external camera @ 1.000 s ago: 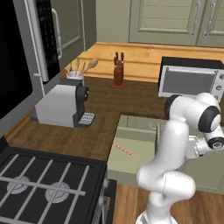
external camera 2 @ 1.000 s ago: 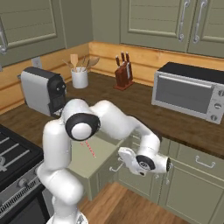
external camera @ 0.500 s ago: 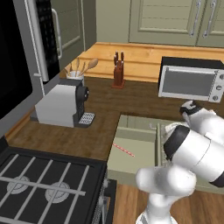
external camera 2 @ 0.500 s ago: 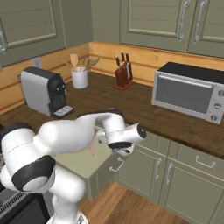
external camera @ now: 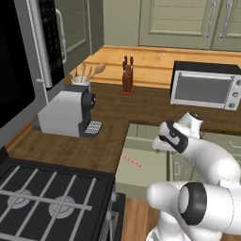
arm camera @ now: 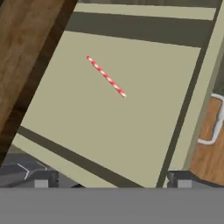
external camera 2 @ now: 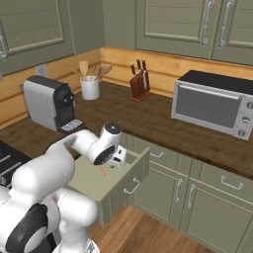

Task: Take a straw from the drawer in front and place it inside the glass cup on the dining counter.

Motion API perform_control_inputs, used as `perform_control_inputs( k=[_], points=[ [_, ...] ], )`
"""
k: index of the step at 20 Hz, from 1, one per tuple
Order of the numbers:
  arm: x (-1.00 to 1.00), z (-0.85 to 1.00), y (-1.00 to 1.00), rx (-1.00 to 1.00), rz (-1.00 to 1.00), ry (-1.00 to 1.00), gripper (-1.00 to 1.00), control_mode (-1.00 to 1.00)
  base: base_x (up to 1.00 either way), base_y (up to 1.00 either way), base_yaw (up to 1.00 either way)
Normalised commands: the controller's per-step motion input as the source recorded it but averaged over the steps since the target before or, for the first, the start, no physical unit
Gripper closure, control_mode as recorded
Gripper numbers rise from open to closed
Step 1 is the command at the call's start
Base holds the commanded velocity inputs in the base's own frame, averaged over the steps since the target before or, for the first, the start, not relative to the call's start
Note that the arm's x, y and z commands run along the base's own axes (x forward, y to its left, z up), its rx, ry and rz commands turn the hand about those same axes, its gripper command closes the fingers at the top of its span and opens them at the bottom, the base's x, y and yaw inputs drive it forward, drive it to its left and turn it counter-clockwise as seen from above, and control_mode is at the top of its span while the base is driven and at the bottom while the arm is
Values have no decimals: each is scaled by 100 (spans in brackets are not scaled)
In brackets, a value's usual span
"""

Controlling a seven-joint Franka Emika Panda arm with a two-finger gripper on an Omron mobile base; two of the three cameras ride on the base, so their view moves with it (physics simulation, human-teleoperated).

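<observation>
The drawer point(external camera: 147, 175) stands pulled out under the wall counter, its pale floor point(arm camera: 131, 131) bare except for the straw. The straw point(arm camera: 106, 77) is a thin red-and-white stick lying flat near the drawer's middle; it is also seen as the straw point(external camera: 132, 161) and the straw point(external camera 2: 104, 171) from the base. My gripper point(arm camera: 112, 180) hangs above the drawer, pointing down into it, open, with nothing between its fingertips point(arm camera: 41, 179). From the right base view the gripper point(external camera 2: 117, 159) sits just above and behind the straw. The glass cup and the dining counter are out of view.
The dark wood wall counter's edge point(arm camera: 26, 57) borders the drawer. On the counter stand a coffee machine point(external camera: 66, 113), a pot of wooden spoons point(external camera: 81, 82), a knife block point(external camera: 126, 80) and a toaster oven point(external camera: 204, 87). A stove point(external camera: 47, 202) lies at the left.
The arm has swung from beside the drawer's front to over the open drawer, and the hand now points down at the straw. The jaws stayed open.
</observation>
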Motion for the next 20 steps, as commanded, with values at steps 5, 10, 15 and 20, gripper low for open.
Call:
perform_control_inputs(
  k=[5, 10, 15, 20],
  points=[
    [31, -28, 13, -23, 0, 19, -100, -100, 0, 0, 0],
    [28, -33, 4, -18, 0, 16, -100, -100, 0, 0, 0],
    [21, -29, -2, -2, -1, 7, -100, -100, 0, 0, 0],
    [22, -45, -10, 0, -2, 7, -100, -100, 0, 0, 0]
  ],
)
